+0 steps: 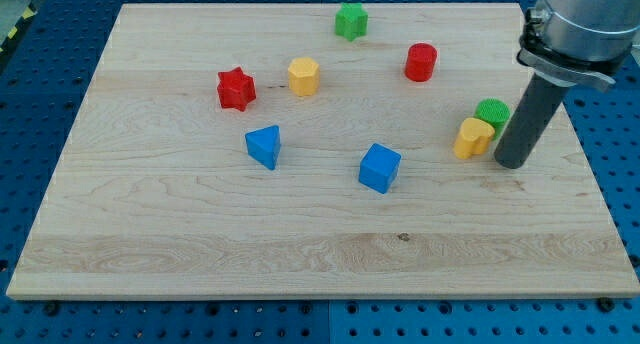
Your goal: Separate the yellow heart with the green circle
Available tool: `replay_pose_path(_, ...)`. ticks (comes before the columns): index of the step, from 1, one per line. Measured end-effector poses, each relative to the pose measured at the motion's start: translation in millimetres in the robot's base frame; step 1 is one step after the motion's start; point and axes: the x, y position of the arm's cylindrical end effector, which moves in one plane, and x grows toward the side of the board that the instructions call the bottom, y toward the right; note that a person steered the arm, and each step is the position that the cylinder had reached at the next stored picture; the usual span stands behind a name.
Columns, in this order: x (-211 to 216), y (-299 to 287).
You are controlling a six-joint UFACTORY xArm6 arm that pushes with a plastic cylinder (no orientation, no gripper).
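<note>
- Worktop [200, 234]: pale wood with grain lines, on a blue dotted base [30, 114].
- Heart [473, 138]: yellow.
- Circle [493, 111]: green.
- Star [351, 21]: green.
- Star [236, 89]: red.
- Hexagon [304, 76]: yellow.
- Cylinder [421, 62]: red.
- Triangle [264, 146]: blue.
- Cube [380, 168]: blue.
- My tip [511, 164]: dark grey rod.

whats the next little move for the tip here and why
Probably slide my tip toward the view's top and then left, into the seam between the green circle and the yellow heart. The two blocks touch, the circle just above and right of the heart, and my tip stands close beside them on the view's right, so a straight push left would likely shove both together.
</note>
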Motion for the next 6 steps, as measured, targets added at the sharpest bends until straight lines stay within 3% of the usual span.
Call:
replay_pose_path(2,-16,8)
replay_pose_path(4,-21,-60)
replay_pose_path(6,-63,-76)
